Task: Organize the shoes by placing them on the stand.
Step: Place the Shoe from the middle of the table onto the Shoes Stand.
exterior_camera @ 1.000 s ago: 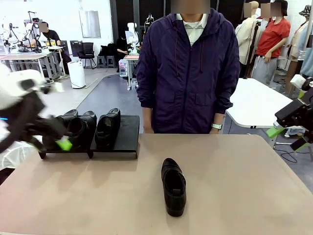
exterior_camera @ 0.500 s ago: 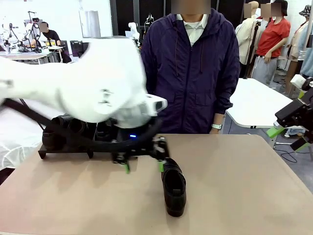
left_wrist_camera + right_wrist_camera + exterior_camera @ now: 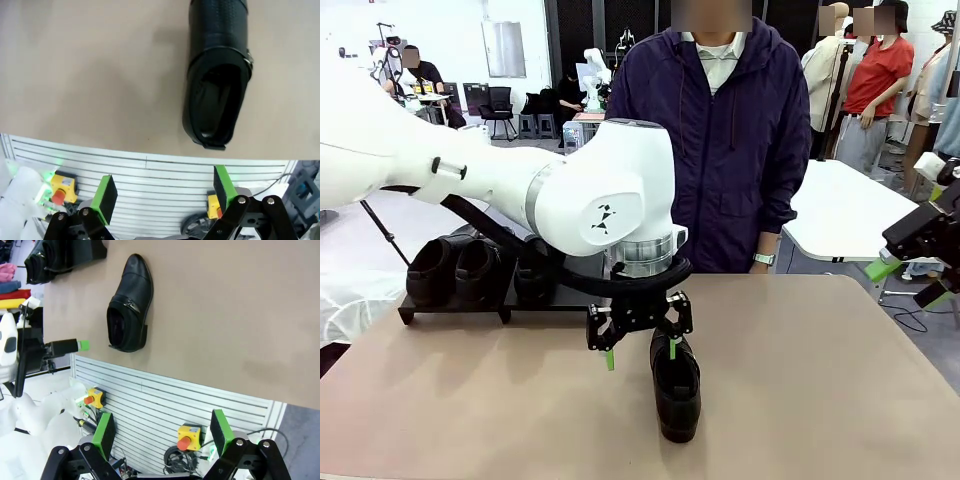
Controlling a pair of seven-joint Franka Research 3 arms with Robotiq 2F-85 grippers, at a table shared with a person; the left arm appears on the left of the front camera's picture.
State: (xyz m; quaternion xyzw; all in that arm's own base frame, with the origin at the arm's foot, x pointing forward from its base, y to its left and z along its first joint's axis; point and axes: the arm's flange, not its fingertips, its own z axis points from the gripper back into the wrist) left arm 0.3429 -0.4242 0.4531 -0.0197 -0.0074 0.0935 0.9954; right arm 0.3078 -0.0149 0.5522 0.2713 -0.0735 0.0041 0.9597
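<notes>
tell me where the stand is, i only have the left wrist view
observer: the stand sits at the table's far left corner, well away from the shoe in your view.
operator: how full is it
observer: three shoes on it, side by side.
operator: right arm in the way
observer: no, the right gripper hangs open off the table's right edge.

Bright, even indoor light falls from overhead. The table (image 3: 820, 380) shows only soft shadows, one under the loose shoe (image 3: 676, 390). Its leather carries a faint sheen. The front view is sharp; both wrist views bend toward their edges.
</notes>
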